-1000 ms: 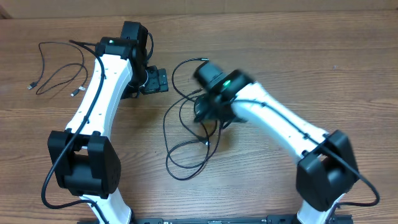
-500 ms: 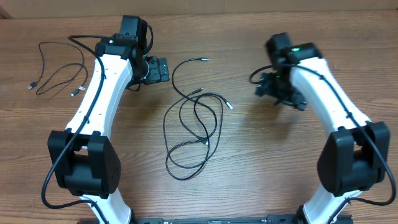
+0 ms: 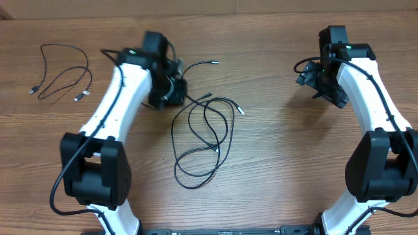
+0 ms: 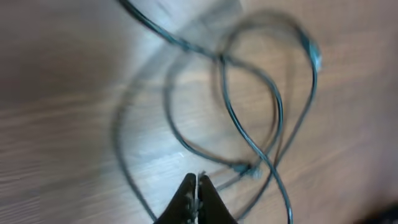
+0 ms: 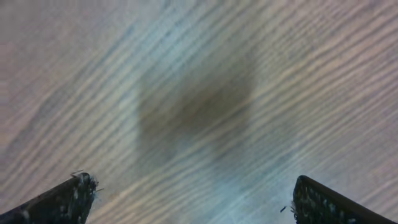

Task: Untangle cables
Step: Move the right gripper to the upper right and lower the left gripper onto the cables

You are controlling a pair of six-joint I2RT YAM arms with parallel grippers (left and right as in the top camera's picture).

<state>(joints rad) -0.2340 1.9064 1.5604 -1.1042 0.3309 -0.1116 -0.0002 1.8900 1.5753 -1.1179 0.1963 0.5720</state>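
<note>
**Left fingers shut beside the tangle; right fingers wide and well away**

The left fingers (image 4: 197, 198) were pressed together with nothing between them. The tangled cables (image 3: 202, 134) lay just ahead of their tips as thin, black, limp loops. The tangle ran lengthwise from the far side of the wood-grain surface (image 3: 274, 170) toward the robot, crossing itself midway, with small silvery plugs at its ends. The left arm was much the nearer. The right fingers (image 5: 65, 199) stood wide apart and empty over bare wood, well apart from the tangle. A separate cable (image 3: 59, 75) lay loose at far left.

Matt wood-grain table (image 3: 274, 170), thin blk rubbery cables (image 3: 217, 149), glossy wht plastic arm shells (image 3: 117, 98)
</note>
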